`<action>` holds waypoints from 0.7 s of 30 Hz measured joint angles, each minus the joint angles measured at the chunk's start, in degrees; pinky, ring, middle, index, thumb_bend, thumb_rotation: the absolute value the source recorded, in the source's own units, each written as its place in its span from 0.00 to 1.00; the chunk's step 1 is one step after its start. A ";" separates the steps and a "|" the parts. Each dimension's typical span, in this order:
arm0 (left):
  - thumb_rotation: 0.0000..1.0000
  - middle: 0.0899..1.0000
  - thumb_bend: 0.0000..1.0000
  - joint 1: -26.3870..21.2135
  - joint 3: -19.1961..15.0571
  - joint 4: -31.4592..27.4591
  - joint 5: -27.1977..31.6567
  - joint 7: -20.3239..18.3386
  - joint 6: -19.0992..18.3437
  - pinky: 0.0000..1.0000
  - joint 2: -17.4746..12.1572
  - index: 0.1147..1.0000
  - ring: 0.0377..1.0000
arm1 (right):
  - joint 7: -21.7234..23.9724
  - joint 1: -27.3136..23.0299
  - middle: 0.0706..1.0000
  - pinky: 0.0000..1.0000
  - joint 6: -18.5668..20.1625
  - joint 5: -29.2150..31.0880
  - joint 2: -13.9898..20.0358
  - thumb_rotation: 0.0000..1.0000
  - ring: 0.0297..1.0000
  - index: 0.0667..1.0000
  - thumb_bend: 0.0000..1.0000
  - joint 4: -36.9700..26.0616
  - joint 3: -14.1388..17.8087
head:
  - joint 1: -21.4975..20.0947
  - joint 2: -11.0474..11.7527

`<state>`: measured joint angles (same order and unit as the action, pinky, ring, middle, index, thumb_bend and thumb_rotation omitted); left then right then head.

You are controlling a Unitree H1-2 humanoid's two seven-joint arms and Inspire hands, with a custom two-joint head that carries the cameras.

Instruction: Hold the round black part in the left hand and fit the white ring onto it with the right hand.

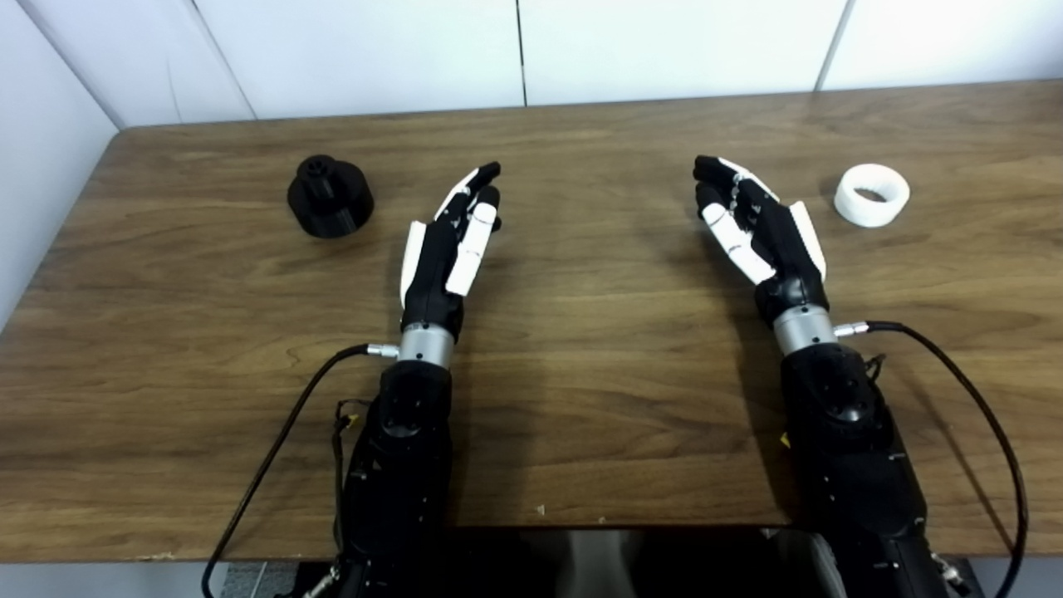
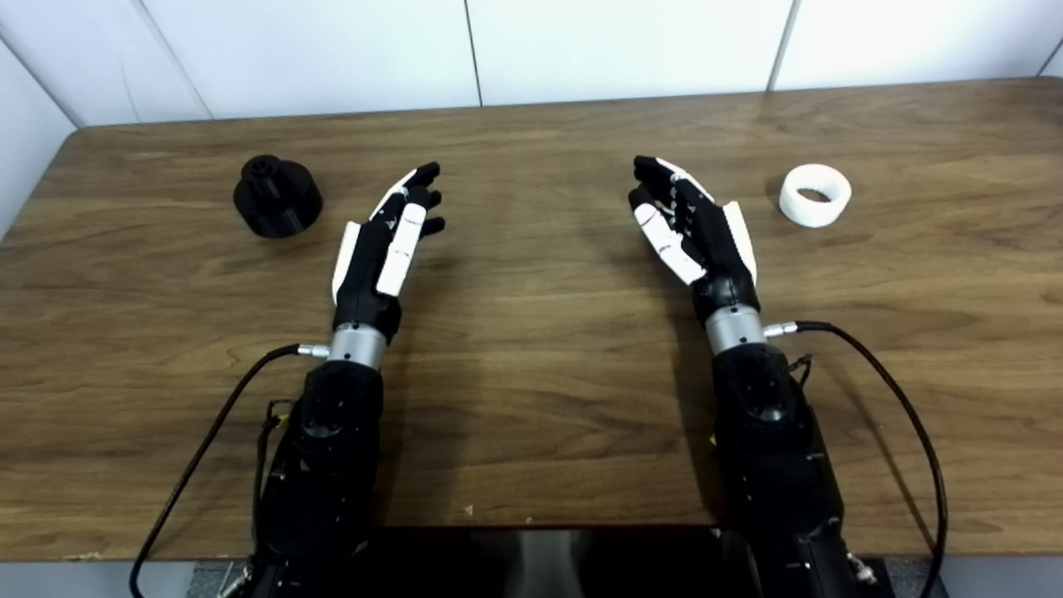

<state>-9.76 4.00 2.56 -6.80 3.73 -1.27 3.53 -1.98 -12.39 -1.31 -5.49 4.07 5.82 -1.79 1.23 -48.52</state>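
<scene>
The round black plastic part [image 1: 330, 198], a stepped cylinder with a narrower knob on top, sits upright on the far left of the brown wood-grain table [image 1: 581, 399], touched by nothing. Well across on the far right lies the white plastic ring [image 1: 871, 194], tipped a little so its hole faces up and toward the camera. Between them are the two hands. The left hand [image 1: 448, 241], black with white panels, hovers just right of the black part but clear of it, fingers stretched forward and loosely apart, holding nothing. The right hand [image 1: 760, 228] mirrors it, just left of the ring without touching, fingers extended and spread, empty too. Black cables [image 1: 274, 453] loop off each wrist toward the near table edge. White wall panels [image 1: 374, 50] stand behind the table.
</scene>
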 measured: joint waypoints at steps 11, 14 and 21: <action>0.86 0.92 0.61 0.00 -0.22 0.00 0.33 -0.01 0.00 0.82 0.13 0.84 0.88 | 0.03 0.06 0.82 0.79 0.02 0.15 0.01 0.63 0.83 0.79 0.45 0.01 0.15 | -0.18 0.00; 0.85 0.92 0.60 0.00 -0.24 0.00 0.30 0.00 0.00 0.81 0.12 0.83 0.88 | 0.03 0.06 0.82 0.79 0.02 0.12 0.01 0.62 0.83 0.79 0.45 0.00 0.14 | -0.18 0.00; 0.82 0.91 0.59 0.00 -0.28 0.00 0.30 0.00 -0.01 0.81 0.12 0.83 0.87 | 0.03 0.06 0.81 0.78 0.01 -0.11 0.02 0.60 0.83 0.79 0.45 0.00 0.10 | 0.09 0.00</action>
<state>-9.77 3.72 2.56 -6.50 3.74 -1.29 3.65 -1.96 -12.33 -1.30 -5.60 4.08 5.82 -1.68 1.32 -48.52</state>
